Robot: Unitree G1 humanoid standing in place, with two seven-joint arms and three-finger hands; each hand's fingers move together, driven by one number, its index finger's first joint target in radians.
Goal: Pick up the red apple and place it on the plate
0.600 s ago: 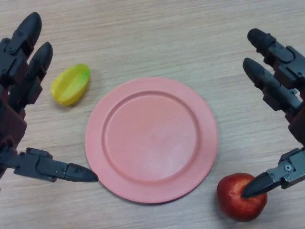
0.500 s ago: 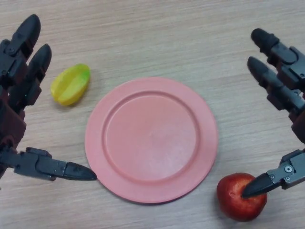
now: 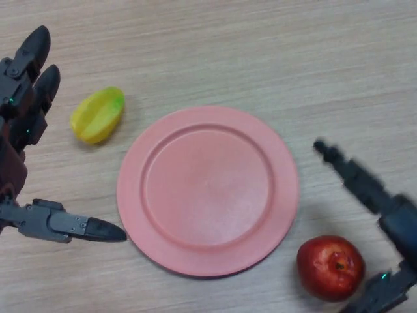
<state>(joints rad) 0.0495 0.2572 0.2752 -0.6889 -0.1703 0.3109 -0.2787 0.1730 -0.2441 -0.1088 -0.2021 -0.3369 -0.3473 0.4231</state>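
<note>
The red apple (image 3: pixel 330 267) lies on the table at the bottom right, just off the rim of the pink plate (image 3: pixel 163 235), which sits empty in the middle. My right hand (image 3: pixel 384 208) is low at the right edge, beside the apple. Its fingers reach up past the apple's right side and its thumb shows under the apple's right edge. The fingers are spread and hold nothing. My left hand (image 3: pixel 23 130) hangs open at the far left, fingers up and thumb pointing toward the plate.
A yellow-green fruit (image 3: pixel 97 115) lies at the upper left, between my left hand and the plate. The tabletop is light wood.
My right hand has dropped down and back toward the bottom right, its thumb tip coming off the apple's top. The left hand has shifted slightly left. The apple and plate have stayed put.
</note>
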